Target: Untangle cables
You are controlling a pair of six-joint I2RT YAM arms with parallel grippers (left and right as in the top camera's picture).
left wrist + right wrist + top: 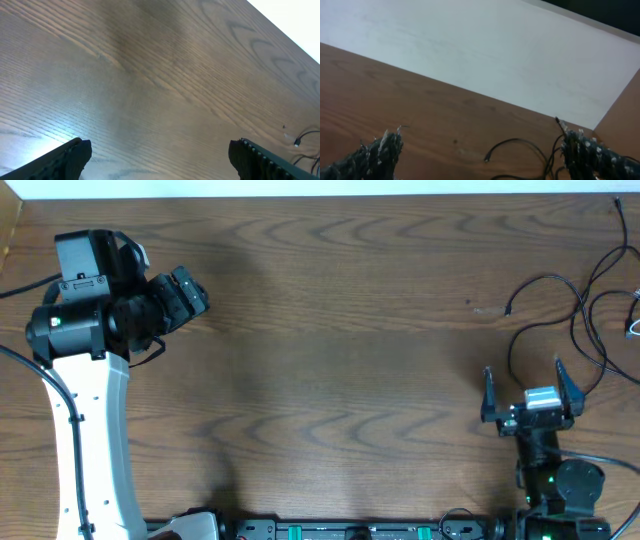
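The right pincer (530, 392) sits at the lower right of the overhead view with its two fingers spread wide apart and nothing between them, a stance that reads as readiness to take hold, since the work lies just above it in the frame. The black cables (565, 305) loop across the right edge of the wooden surface (350, 330), one strand arcing down close to the pincer's fingertips without touching them, its small plug end up toward the middle right. In the right wrist view the same black loop (520, 145) lies low in the frame between the open fingers, a little ahead of them. A pale strand (probably the white cable, too small to be sure) shows at the far right edge. The left pincer (190, 295), upper left, is likewise open and empty, well apart from the cables.
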